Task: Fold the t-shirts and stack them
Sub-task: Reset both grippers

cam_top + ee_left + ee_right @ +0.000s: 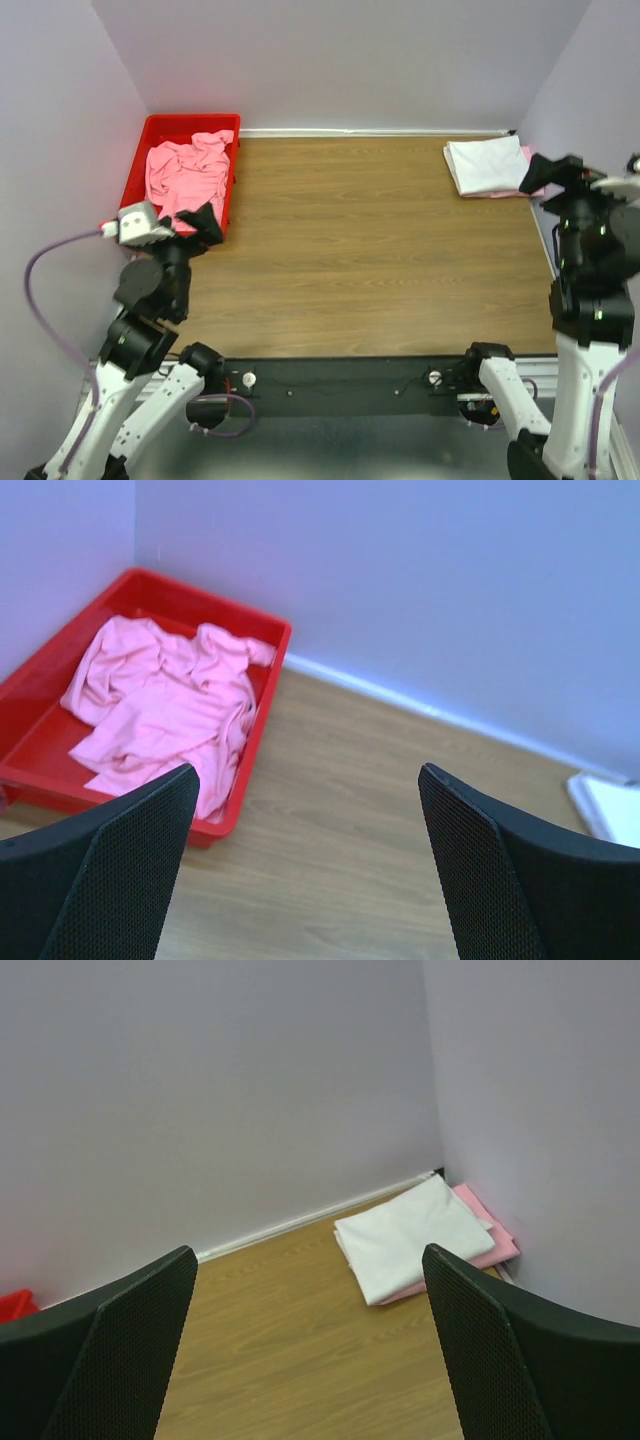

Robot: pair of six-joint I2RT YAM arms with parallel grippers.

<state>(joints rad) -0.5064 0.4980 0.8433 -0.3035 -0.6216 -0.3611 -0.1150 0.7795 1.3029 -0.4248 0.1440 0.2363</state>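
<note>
Wooden table [380,260]; white shirt [410,1235] over pink shirt [503,1243], only edges visible

- Pink t-shirt [165,705] in red bin [30,730], beyond black, mesh-patterned left fingers [120,880].
- White t-shirt [415,1235] over pink shirt [500,1243], beyond black right fingers [110,1360].
- Brown wood-grain surface [370,250].

top looks down; wrists face forward, sharing its bin [190,122] and stack [487,165].
</note>
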